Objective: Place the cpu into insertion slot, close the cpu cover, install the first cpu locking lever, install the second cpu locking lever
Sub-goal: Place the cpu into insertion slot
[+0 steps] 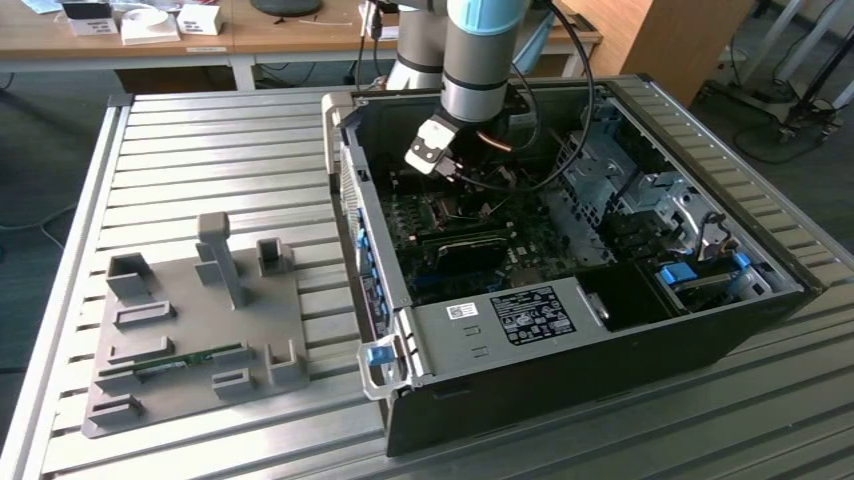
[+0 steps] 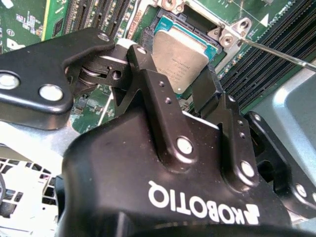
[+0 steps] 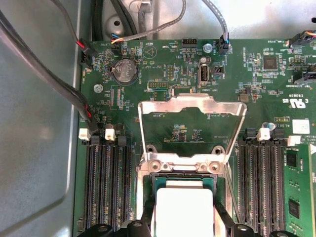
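Gripper [image 2: 175, 74] jaws pinch cpu [image 2: 180, 49] over insertion slot [image 3: 160, 181], 11 o'clock in case [image 1: 534, 390], exterior view; cpu cover [image 3: 192, 102] raised, levers [image 2: 279, 53] undone.

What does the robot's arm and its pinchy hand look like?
The arm is a thick silvery-grey tube with a light blue band, and black cables loop beside it. A small pale box sits at the wrist. The gripper is chunky and black, with two flat jointed fingers, shiny round silver pins and white lettering.
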Robot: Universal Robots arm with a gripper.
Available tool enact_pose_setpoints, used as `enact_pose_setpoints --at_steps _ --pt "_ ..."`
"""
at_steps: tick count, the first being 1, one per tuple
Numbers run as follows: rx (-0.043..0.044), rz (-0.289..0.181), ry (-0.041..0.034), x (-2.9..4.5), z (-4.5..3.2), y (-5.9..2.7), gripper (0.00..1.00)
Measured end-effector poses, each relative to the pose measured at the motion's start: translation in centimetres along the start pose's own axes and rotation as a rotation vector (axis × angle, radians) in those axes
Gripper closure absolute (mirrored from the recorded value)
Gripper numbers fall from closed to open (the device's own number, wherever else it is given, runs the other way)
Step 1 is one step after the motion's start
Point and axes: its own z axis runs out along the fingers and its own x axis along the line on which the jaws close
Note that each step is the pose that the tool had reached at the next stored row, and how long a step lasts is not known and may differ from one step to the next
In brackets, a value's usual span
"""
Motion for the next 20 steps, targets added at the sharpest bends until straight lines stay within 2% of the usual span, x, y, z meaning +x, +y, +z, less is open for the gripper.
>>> enact_pose_setpoints --at_steps 2,3,13,20 --pt "-0.0001 0.000 0.0001 0.00 0.01 0.00 0.45" --pt "-0.0001 0.000 0.0000 0.00 0.00 0.00 0.38" --pt "0.0001 0.000 -0.0003 0.00 -0.04 0.00 0.38" --pt "0.0000 0.000 -0.0002 0.00 -0.73 0.04 0.38"
